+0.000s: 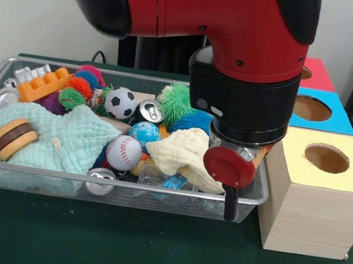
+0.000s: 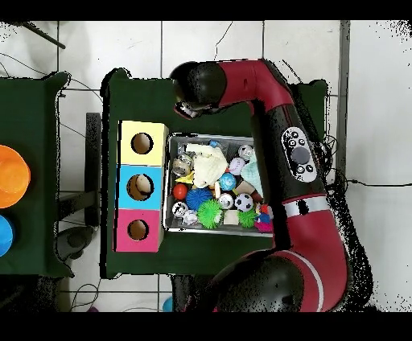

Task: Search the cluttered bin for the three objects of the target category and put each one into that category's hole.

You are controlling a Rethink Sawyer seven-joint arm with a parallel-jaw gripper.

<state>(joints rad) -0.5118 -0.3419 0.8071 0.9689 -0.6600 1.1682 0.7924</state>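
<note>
End effector (image 1: pixel 230 203): state unclear (fingers hidden), at wire bin's (image 1: pixel 124 193) box-side corner.
Advice: lift clear of cream cloth (image 1: pixel 183 153) first.

A bin (image 1: pixel 255 196) is sitting left of three boxes (image 1: pixel 314 194) standing in a row. Balls (image 1: pixel 124 152), cans (image 1: pixel 151 110) and cloths (image 1: pixel 66 141) are lying jumbled inside it.

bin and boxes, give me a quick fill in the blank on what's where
1. The box nearest the camera in the front view has a ____ top.
2. The baseball lies inside the wire mesh ____.
3. The soccer ball is black and ____.
4. Each box top has one round ____.

Missing words: yellow; bin; white; hole
</note>
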